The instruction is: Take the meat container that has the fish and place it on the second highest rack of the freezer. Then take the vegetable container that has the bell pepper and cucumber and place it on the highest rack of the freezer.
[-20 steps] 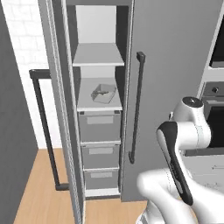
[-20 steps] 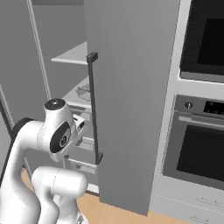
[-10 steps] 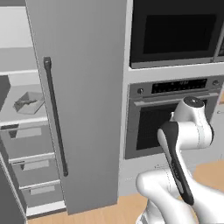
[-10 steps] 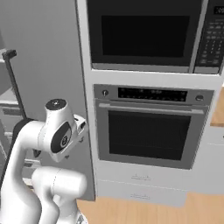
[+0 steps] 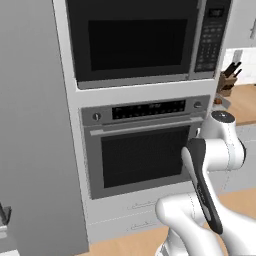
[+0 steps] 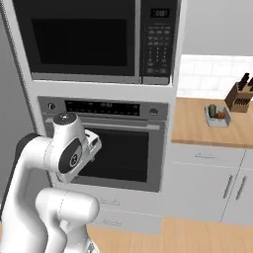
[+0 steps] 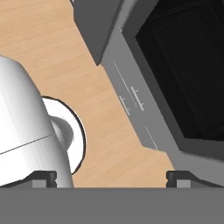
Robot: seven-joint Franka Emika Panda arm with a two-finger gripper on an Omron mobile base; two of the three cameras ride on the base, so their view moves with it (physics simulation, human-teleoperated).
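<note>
The gripper [image 7: 111,177] hangs with its 2 fingers spread wide and nothing between them, above the wooden floor [image 7: 52,52] beside the oven [image 7: 188,74].

no writing can be read: the microwave [image 6: 94,42] keypad and small display and the oven [image 5: 145,150] control panel carry only pale marks too blurred to make out.

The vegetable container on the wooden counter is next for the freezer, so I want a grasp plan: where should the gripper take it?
Judging from the right base view, grip one low side wall of the vegetable container from above; its open top is occupied by vegetables, so a rim pinch seems safest. Detail is too small to pick a side.
</note>
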